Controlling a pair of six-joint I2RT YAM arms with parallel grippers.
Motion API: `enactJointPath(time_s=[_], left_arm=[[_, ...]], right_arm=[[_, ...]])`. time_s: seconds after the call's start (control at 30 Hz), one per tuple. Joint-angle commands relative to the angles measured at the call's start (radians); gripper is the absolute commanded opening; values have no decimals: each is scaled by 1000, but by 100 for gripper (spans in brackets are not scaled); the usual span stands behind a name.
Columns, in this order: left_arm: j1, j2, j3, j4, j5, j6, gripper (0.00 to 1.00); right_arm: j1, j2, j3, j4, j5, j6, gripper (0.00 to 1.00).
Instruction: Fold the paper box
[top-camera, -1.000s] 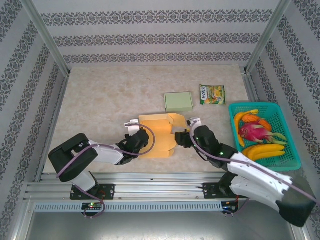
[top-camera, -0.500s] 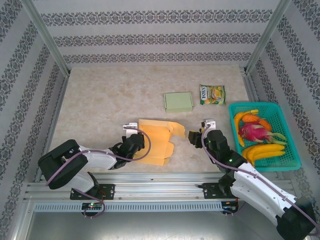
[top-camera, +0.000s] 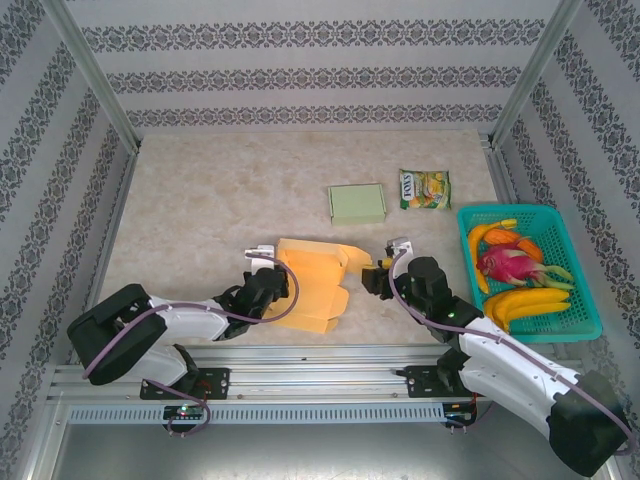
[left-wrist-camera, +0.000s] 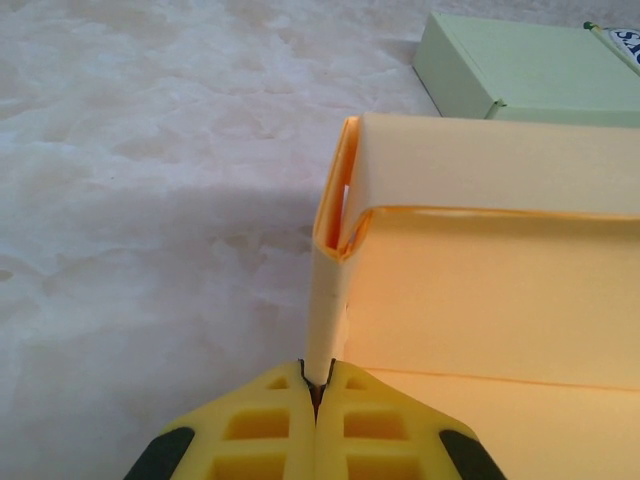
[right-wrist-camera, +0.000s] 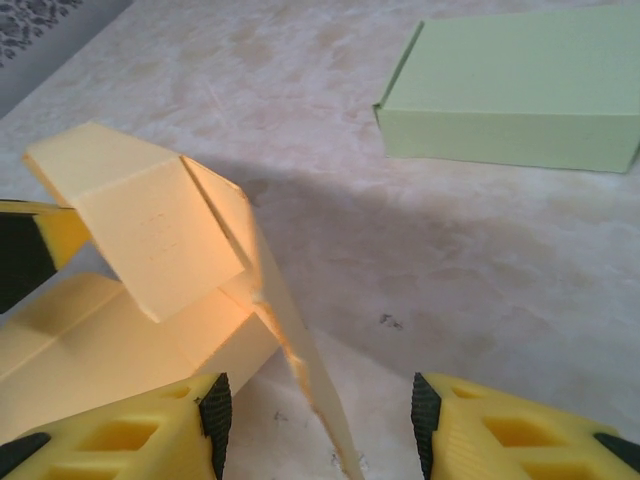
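Observation:
The orange paper box (top-camera: 318, 282) lies partly folded at the table's near middle, with one wall raised along its far side. My left gripper (top-camera: 280, 278) is shut on the box's upright left wall; in the left wrist view the jaws (left-wrist-camera: 318, 385) pinch that thin wall (left-wrist-camera: 330, 290) edge-on. My right gripper (top-camera: 371, 280) is at the box's right end and stands open. In the right wrist view a thin flap edge (right-wrist-camera: 300, 370) rises between its fingers (right-wrist-camera: 320, 420) and touches neither pad. A folded corner flap (right-wrist-camera: 150, 230) sticks up to the left.
A pale green closed box (top-camera: 357, 203) lies behind the paper box, with a snack packet (top-camera: 425, 188) to its right. A teal basket (top-camera: 548, 209) of fruit stands at the right edge. Patterned walls and metal posts enclose the table.
My right gripper drew back to the right from the box, then came left again to its right flap. The box shifted slightly left and nearer with my left gripper.

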Motion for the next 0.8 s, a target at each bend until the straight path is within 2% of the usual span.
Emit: enactJointPath(time_s=[0.0,0.2,0.33,0.5,0.77], left_arm=[[16,-24,-9,-7,-1,9,0],[35,-57,-27,-23,1,0,0],[41,-88,-35,-28,21,4,0],[43,-120,-56,3,70,23,0],[43,-122,-52,-5,94,32,0]], right_arm=[[18,-27,-5,31,-27,-14,53],[1,-192,-39,-65,125,22,53],[-45,-216,-55,-108,177,50,53],[-60,-134,-43,-69,122,50,53],[-43,3,-10,38,-55,19,53]])
